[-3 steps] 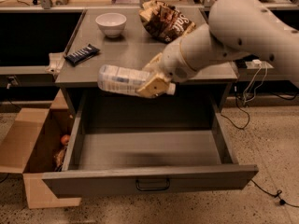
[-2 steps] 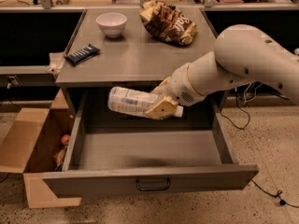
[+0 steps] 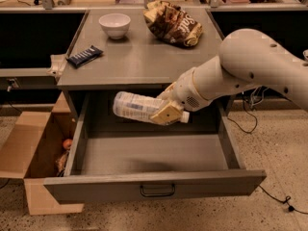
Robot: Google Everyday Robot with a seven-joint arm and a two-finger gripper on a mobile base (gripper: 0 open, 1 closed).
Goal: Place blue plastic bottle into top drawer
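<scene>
A bowl [image 3: 114, 24], a chip bag [image 3: 173, 24] and a snack bar [image 3: 84, 56] are sitting on the cabinet top [image 3: 139, 64], behind the drawer [image 3: 154, 179], which is standing pulled out with its grey floor lying in plain view. A cardboard box [image 3: 29, 148] is standing open just left of it, something orange [image 3: 68, 143] lying inside. The gripper [image 3: 162, 109] is hanging over the drawer's back half. Its fingers [image 3: 166, 114] are clamping the bottle [image 3: 132, 106] near the cap end. The bottle is lying nearly level in the air above the drawer floor, with its base pointing left.
</scene>
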